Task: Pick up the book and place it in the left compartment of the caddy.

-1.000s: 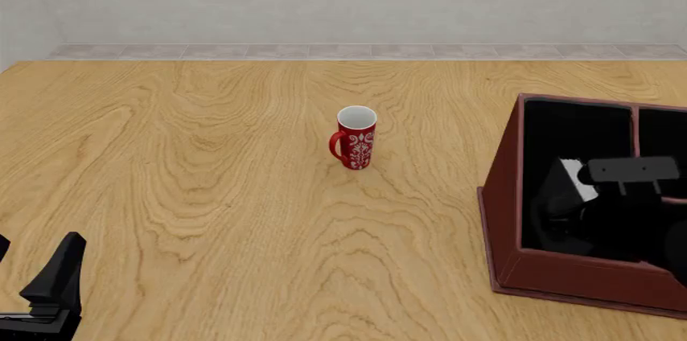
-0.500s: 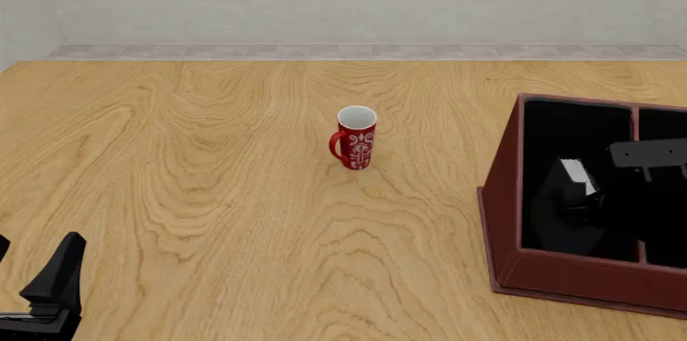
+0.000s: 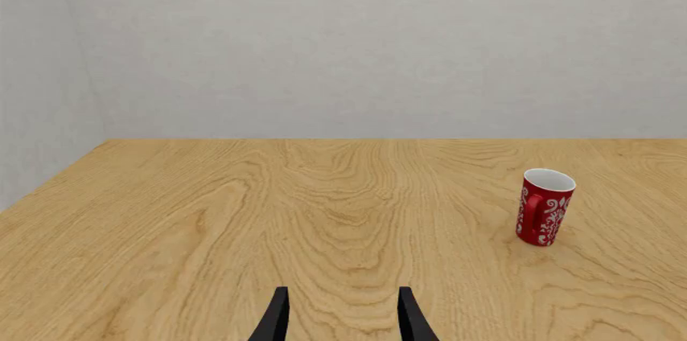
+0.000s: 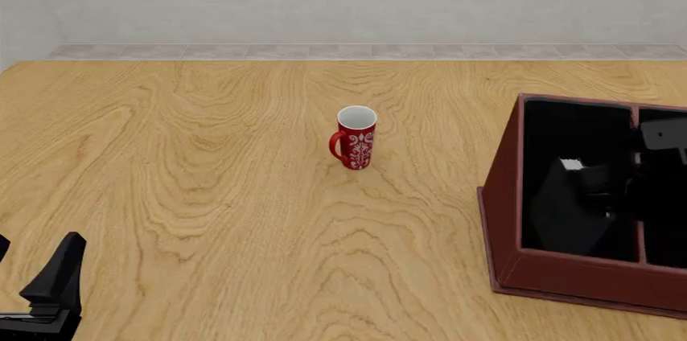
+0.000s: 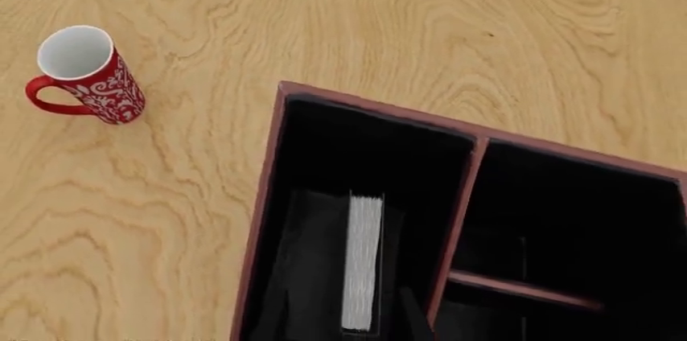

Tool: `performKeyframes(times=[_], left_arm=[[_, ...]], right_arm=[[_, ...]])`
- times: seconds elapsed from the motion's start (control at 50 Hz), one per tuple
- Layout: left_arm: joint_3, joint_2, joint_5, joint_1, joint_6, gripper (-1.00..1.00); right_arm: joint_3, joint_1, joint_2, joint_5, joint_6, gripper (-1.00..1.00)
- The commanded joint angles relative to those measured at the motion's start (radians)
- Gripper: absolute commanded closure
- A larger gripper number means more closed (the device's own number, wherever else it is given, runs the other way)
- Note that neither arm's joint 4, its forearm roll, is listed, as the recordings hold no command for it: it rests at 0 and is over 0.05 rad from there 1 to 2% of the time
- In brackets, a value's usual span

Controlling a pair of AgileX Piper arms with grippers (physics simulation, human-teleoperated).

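Note:
The book (image 4: 565, 200) leans inside the left compartment (image 4: 558, 128) of the red-brown caddy (image 4: 558, 277), its white page edges facing up (image 5: 363, 260). My right gripper (image 5: 346, 318) hovers over that compartment, open, with a dark finger on either side of the book and apart from it. In the front view only the grey wrist block (image 4: 665, 133) stands out; the fingers blend into the black lining. My left gripper (image 3: 343, 321) is open and holds nothing, low at the near left of the table (image 4: 48, 285).
A red patterned mug (image 4: 356, 137) stands upright mid-table, well left of the caddy, also seen from the wrists (image 3: 545, 206) (image 5: 86, 76). The caddy's smaller divided sections (image 5: 569, 220) lie right of the book's compartment. A wall closes the far side of the table.
My right arm has drawn back to the right and upward out of the compartment, while the book stays leaning inside. The left arm and the mug have not moved.

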Motion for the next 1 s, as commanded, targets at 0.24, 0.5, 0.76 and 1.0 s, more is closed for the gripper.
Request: performKeyframes(times=[0.24,0.5,0.76,1.0], left_arm=[[0.000,0.000,0.000,0.000,0.000,-1.00],[0.000,0.000,0.000,0.000,0.000,-1.00],[0.000,0.000,0.000,0.000,0.000,-1.00],[0.000,0.000,0.000,0.000,0.000,-1.00]], right_arm=[[-0.102,0.056,-0.170,0.173,0.020,-1.00],[-0.123,0.098,-0.282,0.251,0.054,-1.00],[-0.178,0.142,-0.452,0.379,0.132,-1.00],[-0.248,0.149,-0.594,0.512,0.199,-1.00]])
